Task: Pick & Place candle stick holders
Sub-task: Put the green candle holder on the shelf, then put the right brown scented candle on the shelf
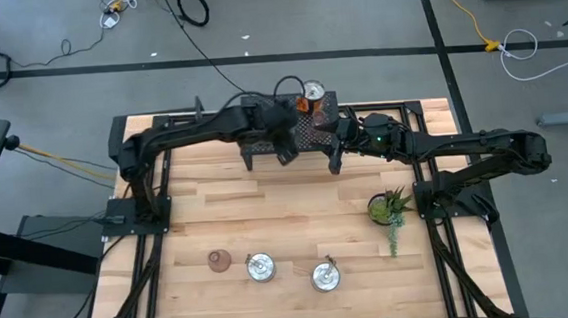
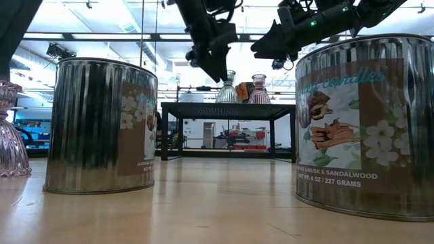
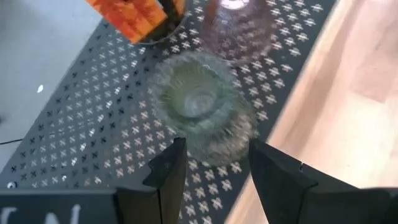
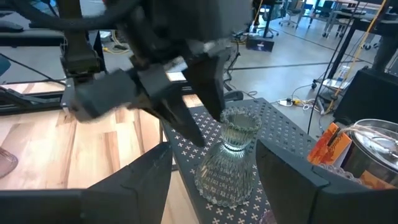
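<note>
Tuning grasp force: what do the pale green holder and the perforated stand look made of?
Pale green holder: probably pressed glass, glossy; translucent, ribbed, catching highlights. Clear plastic is possible.
Perforated stand: likely sheet metal, matte black; regular punched cross pattern, thin flat top.
Left claw hangs open above the holder.

The wooden table (image 1: 288,214) is carrying a black perforated stand (image 1: 307,127), a potted plant (image 1: 388,210), two silvery tins (image 1: 261,268) (image 1: 323,275) and one pinkish-brown candle stick holder (image 1: 218,260).

right tin (image 2: 366,122), label: "& musk & sandalwood", "net wt. 8 oz / 227 grams"; left tin (image 2: 102,125), label too small to read.
</note>
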You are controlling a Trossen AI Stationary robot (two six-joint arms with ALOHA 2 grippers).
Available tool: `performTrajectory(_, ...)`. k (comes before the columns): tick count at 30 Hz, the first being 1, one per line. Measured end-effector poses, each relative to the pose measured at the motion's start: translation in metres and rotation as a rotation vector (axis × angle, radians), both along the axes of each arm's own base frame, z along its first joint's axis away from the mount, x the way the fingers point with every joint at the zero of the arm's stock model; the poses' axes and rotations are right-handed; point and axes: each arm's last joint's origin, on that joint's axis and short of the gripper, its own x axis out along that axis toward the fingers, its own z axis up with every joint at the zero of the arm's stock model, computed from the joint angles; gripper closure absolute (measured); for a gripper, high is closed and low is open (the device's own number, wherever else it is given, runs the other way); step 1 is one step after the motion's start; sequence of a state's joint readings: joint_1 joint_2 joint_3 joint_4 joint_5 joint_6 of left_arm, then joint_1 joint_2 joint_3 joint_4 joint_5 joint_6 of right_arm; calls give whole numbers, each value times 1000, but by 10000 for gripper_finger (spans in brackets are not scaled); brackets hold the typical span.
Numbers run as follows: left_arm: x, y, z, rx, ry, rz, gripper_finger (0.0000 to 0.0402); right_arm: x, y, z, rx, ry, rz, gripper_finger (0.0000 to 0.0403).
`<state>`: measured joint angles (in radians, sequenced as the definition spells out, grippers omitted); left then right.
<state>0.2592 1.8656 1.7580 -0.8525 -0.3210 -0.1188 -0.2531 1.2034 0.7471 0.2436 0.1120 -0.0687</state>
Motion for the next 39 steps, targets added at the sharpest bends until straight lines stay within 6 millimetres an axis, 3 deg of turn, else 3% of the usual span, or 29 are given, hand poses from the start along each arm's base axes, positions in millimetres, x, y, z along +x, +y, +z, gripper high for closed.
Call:
performTrajectory(11, 0, 15, 2, 22, -37, 18, 225, 0, 0, 0, -1, 2, -2, 172)
performTrajectory(23, 3, 17, 4, 20, -78, 0, 225, 0, 0, -1, 0, 6, -1, 172)
performTrajectory(32, -29, -4, 42, 51, -74, -4, 225, -2, 12, -2, 55, 34, 37, 172)
performTrajectory(35, -44, -19, 56, 39, -70, -30, 225, -5, 27, 0, 112, 41, 109, 172)
performTrajectory(39, -56, -47, 66, 24, -37, -88, 225, -12, 60, 18, 158, 13, 203, 172)
